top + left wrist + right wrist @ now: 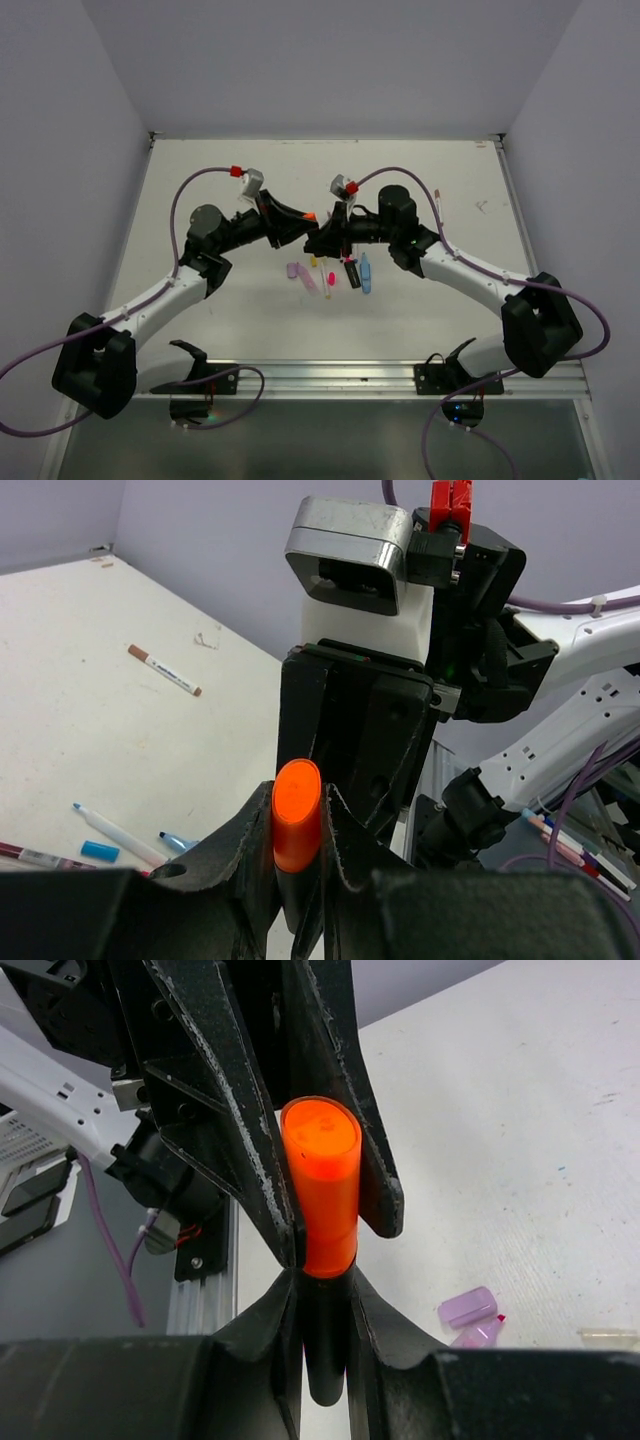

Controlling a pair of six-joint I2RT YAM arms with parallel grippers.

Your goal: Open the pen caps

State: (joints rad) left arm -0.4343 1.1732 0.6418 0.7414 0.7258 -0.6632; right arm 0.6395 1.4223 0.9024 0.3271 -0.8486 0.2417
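While raised above the worktop (230,170): one orange pen cap (320,1190), pinched in the left hand (297,810); its black barrel (325,1350), clamped in the right hand (325,1285).

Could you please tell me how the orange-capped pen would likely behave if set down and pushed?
The orange-capped pen looks like hard plastic, so probably stiff. Its round, glossy cap suggests it may roll and slip. Small between the left gripper and right gripper, it seems light.
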